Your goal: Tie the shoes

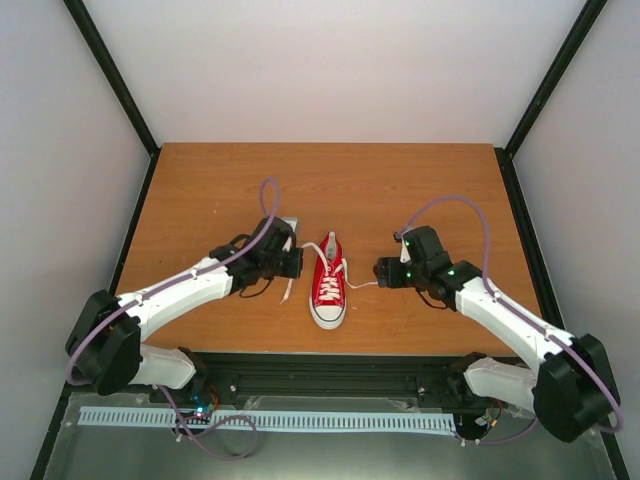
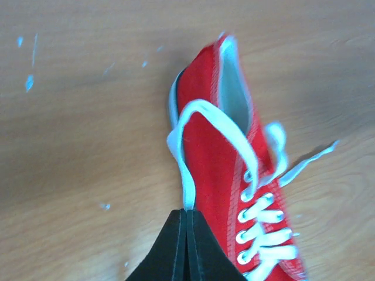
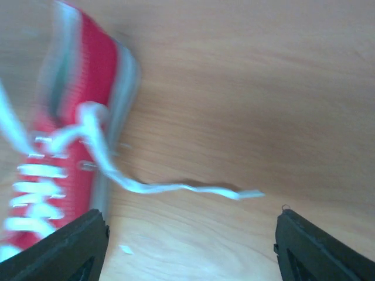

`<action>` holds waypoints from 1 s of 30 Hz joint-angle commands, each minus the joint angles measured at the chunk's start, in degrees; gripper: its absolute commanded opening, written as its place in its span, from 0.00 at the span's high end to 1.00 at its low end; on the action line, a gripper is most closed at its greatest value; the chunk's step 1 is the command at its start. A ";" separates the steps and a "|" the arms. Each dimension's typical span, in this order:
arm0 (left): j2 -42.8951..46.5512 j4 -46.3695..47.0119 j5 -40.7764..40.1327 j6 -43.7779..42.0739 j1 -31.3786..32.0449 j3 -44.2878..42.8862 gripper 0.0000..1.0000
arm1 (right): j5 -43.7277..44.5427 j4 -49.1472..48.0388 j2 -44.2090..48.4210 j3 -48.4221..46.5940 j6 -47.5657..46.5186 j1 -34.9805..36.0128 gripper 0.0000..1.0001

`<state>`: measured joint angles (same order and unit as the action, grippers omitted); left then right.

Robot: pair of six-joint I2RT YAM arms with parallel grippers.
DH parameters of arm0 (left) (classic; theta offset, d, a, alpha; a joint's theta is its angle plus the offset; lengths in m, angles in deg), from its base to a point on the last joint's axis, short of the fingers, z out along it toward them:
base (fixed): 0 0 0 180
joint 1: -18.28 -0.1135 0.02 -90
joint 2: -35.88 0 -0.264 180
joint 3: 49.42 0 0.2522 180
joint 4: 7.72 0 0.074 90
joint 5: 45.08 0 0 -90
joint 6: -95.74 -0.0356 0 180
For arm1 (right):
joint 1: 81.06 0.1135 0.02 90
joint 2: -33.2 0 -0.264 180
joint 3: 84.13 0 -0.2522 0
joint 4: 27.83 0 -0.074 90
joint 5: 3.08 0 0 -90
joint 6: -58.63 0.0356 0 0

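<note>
The red sneaker point(image 1: 328, 285) with white laces and white toe cap lies mid-table, toe towards the arm bases. My left gripper point(image 1: 297, 262) is just left of its heel end. In the left wrist view this gripper point(image 2: 187, 212) is shut on the left white lace point(image 2: 183, 146), which arcs up from the shoe point(image 2: 214, 158). My right gripper point(image 1: 380, 272) is open just right of the shoe. In the right wrist view the gripper point(image 3: 190, 231) is spread wide, and the loose right lace point(image 3: 176, 188) lies on the table between its fingers, untouched, beside the blurred shoe point(image 3: 88, 82).
The wooden table point(image 1: 420, 190) is enclosed by white walls and black frame posts point(image 1: 110, 75). A tail of lace point(image 1: 288, 290) hangs below my left gripper. A black rail point(image 1: 330, 365) runs along the near table edge.
</note>
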<state>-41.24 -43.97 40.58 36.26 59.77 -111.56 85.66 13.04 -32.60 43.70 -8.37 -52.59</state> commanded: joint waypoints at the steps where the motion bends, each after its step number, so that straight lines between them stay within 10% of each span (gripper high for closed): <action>1: 1.00 -0.33 13.08 -3.86 -2.99 -4.51 0.99 | -18.62 -10.16 4.53 -1.71 -5.80 -0.34 0.20; 5: 1.77 -1.98 15.47 -6.86 -3.09 -6.36 0.99 | -34.35 -19.98 2.89 -0.79 -7.61 1.97 0.22; 16: 0.34 -4.85 18.45 -4.80 -3.80 -11.07 0.99 | -19.15 -44.45 -8.10 2.13 -1.99 19.11 0.39; 30: 0.48 1.50 21.23 3.14 -3.80 -8.66 0.99 | -8.78 -58.73 -23.77 0.92 -1.12 22.86 0.58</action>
<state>-40.92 -44.80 60.45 37.05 56.30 -120.10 73.88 -39.39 -54.39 46.21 -9.27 -30.48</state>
